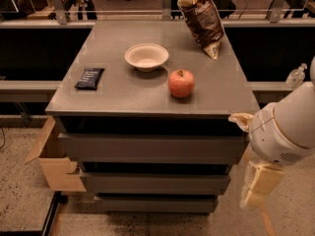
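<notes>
A red apple (181, 82) stands near the front right of a grey cabinet top (123, 97). Behind it are a white bowl (146, 56) and a brown chip bag (202, 18) standing tilted at the back right. A dark snack packet (90, 77) lies flat at the left. My gripper (257, 185) hangs at the lower right, below the white arm joint (288, 129), beside the cabinet's right front corner and slightly above the level of its top. It holds nothing that I can see. The apple is the nearest object on top.
The cabinet has drawer fronts (152, 149) below its top. An open cardboard box (51, 161) sits on the floor at its left. A clear bottle (296, 75) stands on a ledge at the right. A metal railing (147, 11) runs behind.
</notes>
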Controlling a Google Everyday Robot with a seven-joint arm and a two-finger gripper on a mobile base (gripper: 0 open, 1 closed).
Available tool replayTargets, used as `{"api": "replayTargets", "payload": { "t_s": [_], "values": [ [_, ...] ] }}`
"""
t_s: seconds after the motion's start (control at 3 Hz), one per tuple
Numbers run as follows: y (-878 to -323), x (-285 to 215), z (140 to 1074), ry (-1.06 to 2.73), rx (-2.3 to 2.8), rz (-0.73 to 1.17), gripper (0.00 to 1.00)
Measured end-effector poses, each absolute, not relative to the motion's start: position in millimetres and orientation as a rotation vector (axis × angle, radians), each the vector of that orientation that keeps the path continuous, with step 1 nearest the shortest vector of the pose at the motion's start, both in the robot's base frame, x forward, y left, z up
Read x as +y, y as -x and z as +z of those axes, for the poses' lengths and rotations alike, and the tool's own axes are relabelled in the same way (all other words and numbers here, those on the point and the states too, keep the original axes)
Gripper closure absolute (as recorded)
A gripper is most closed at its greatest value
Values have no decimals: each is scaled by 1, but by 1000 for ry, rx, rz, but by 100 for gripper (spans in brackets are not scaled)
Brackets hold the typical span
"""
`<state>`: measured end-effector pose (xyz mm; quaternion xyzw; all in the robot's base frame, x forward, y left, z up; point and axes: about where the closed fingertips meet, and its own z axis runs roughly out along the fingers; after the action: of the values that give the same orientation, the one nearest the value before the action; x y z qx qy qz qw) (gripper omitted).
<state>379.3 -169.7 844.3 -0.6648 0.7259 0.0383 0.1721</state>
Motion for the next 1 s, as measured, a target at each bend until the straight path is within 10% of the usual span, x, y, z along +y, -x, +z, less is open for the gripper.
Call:
{"api": "replayTargets", "payload": {
  "t_s": [1.0],
  "values": [
    [-421, -173, 768, 1964, 2055, 67, 0]
  ]
}}
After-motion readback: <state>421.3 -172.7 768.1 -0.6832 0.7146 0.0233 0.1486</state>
